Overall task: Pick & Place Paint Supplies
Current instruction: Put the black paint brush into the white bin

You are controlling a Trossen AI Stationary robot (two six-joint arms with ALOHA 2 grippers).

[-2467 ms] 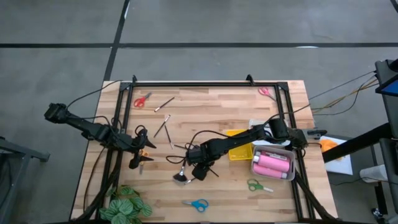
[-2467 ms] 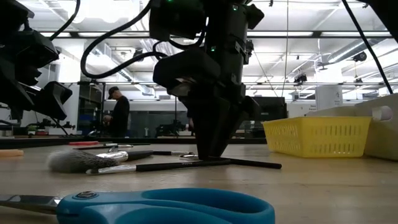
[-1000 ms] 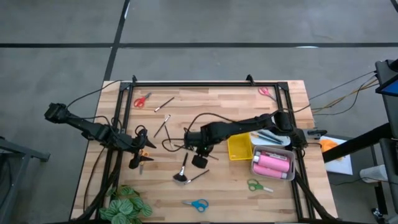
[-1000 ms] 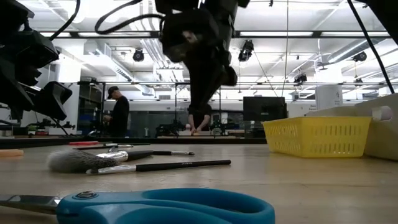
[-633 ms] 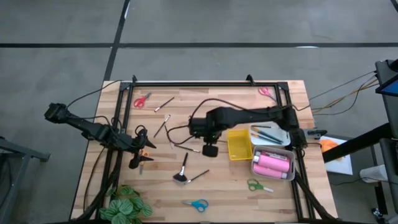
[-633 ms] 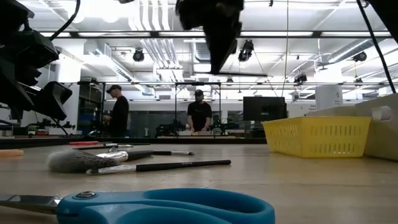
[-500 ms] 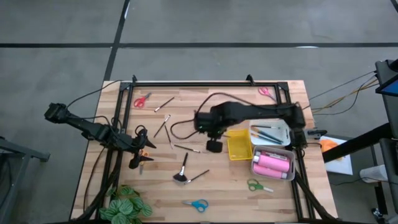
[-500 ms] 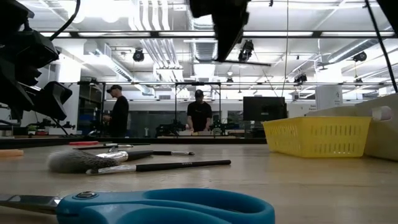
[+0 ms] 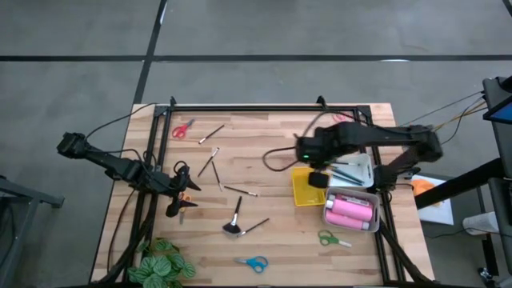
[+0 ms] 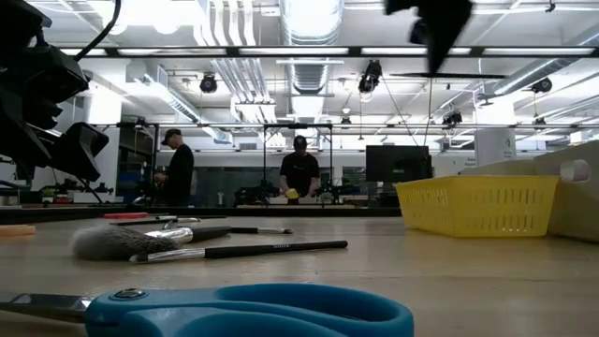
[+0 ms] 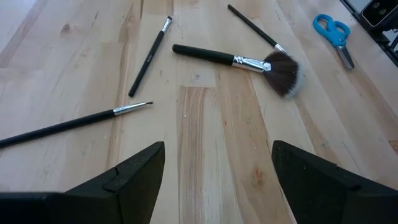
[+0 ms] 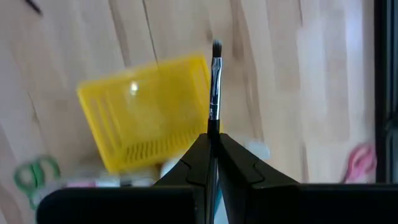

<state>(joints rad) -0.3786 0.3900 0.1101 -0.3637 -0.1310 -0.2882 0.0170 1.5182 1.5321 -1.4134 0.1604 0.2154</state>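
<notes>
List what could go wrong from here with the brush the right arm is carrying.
1. The right gripper pinches the thin brush only on its handle near the metal collar, so it could swing or slip out.
2. It hangs above the yellow tray, beside the white tray of brushes; a release here may land in the wrong tray.

Under the right gripper point(image 9: 318, 179) sits a bright yellow slotted tray point(image 9: 305, 187), beside it pink bottles point(image 9: 350, 211) in a white tray point(image 9: 350, 226), and green-handled scissors point(image 9: 331, 238) just past.
</notes>
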